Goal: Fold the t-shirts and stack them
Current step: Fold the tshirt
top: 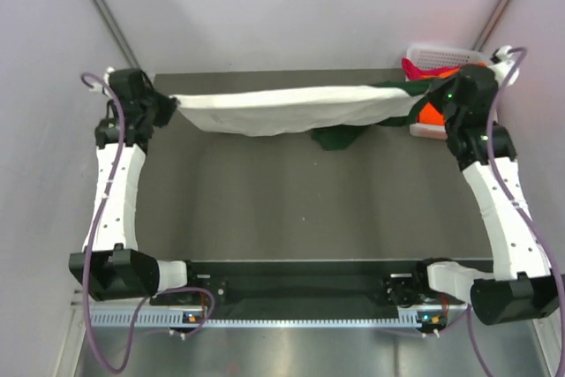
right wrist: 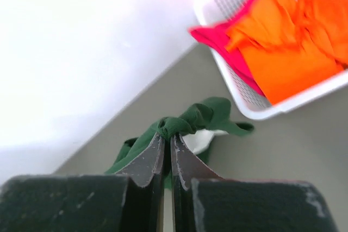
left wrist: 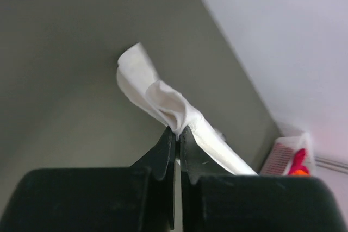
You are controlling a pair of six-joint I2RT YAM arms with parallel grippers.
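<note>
folding barely begun: both jaws pinch the white-and-green shirt (top: 291, 108) stretched over the surface (top: 291, 209); orange shirt (right wrist: 293, 42) and magenta shirt (right wrist: 217, 39) lie in the basket (right wrist: 255, 110) at 2 o'clock.

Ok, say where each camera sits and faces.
Top external: above, behind the robot, looking down at the table; left arm and right arm show, the t-shirt stretched between them.
Left wrist: faces along the left gripper, shut on the t-shirt's white end.
Right wrist: faces along the right gripper, shut on its green end.
All share the t-shirt and basket.
</note>
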